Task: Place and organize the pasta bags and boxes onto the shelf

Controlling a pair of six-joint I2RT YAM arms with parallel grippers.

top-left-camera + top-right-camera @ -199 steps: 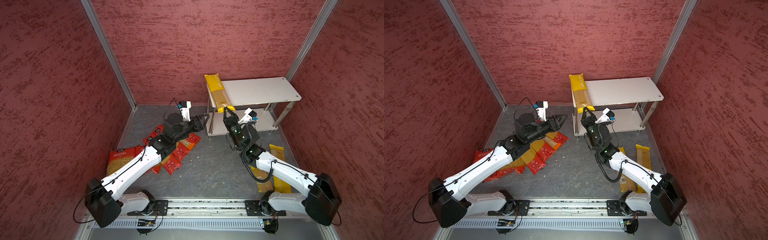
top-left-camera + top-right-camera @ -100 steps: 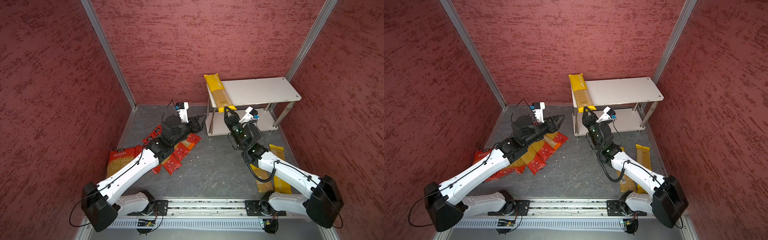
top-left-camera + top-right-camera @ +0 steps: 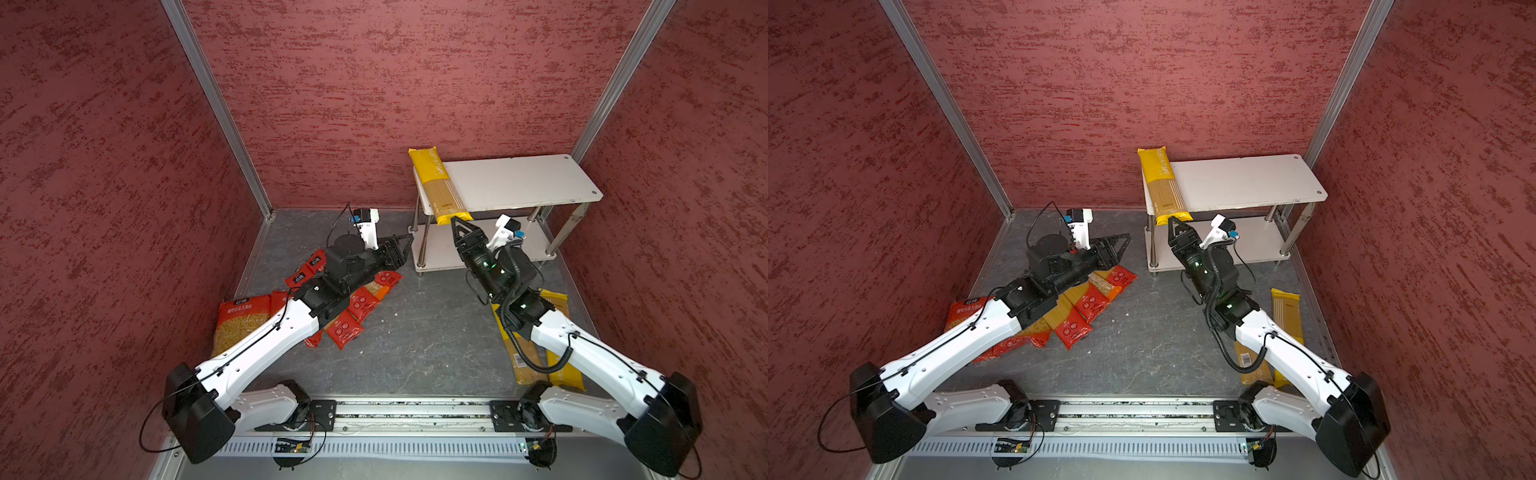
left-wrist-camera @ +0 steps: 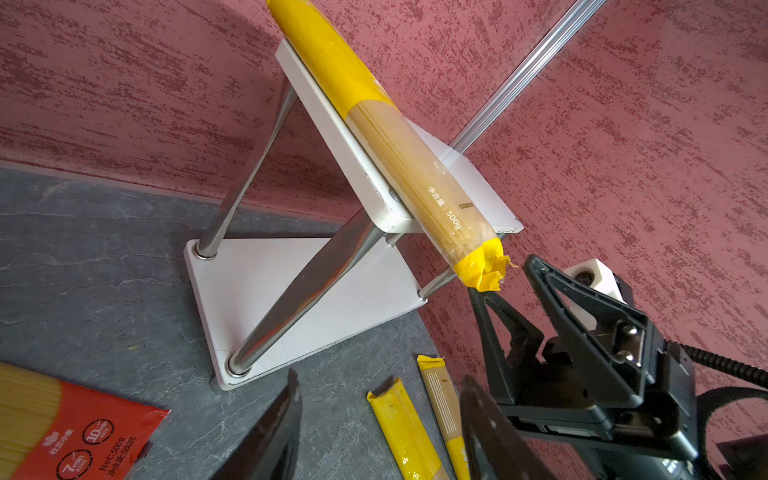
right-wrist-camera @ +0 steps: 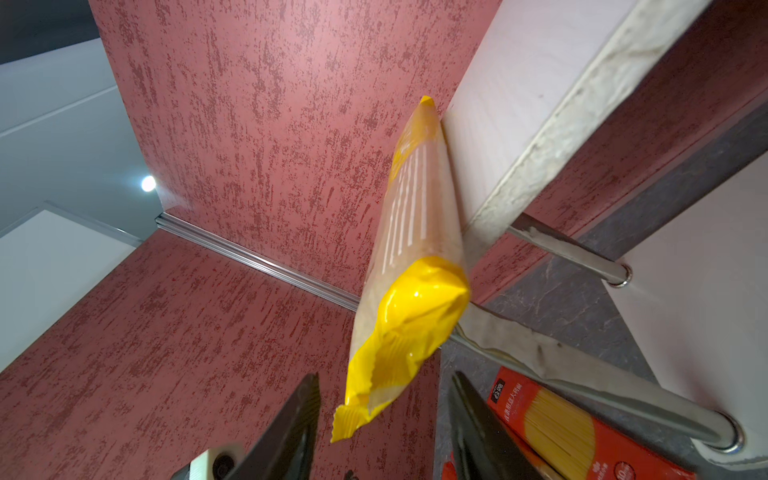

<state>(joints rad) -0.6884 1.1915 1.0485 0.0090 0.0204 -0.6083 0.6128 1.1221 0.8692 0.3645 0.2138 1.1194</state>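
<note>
A long yellow spaghetti pack [image 3: 436, 183] [image 3: 1163, 183] lies across the left end of the shelf's [image 3: 519, 183] [image 3: 1246, 183] top board, its near end overhanging the front edge. My right gripper [image 3: 457, 222] [image 3: 1173, 224] [image 5: 384, 376] is open just below that end; the crimped tip [image 5: 365, 407] hangs free between the jaws. My left gripper [image 3: 405, 241] [image 3: 1125, 241] [image 4: 380, 376] is open and empty, left of the shelf above the floor. Red spaghetti packs [image 3: 357, 303] [image 3: 1088, 303] and an orange short-pasta pack [image 3: 241, 320] lie under the left arm.
Two yellow spaghetti packs [image 3: 557, 332] [image 3: 1285, 311] [image 4: 403, 424] lie on the floor under the right arm. The shelf's lower board [image 4: 270, 282] is bare, with chrome legs [image 4: 299, 291] at its corners. Red walls close in on three sides.
My right gripper has opened and let go of the yellow pack's near end, which still overhangs the shelf's front edge. The left gripper has barely moved.
</note>
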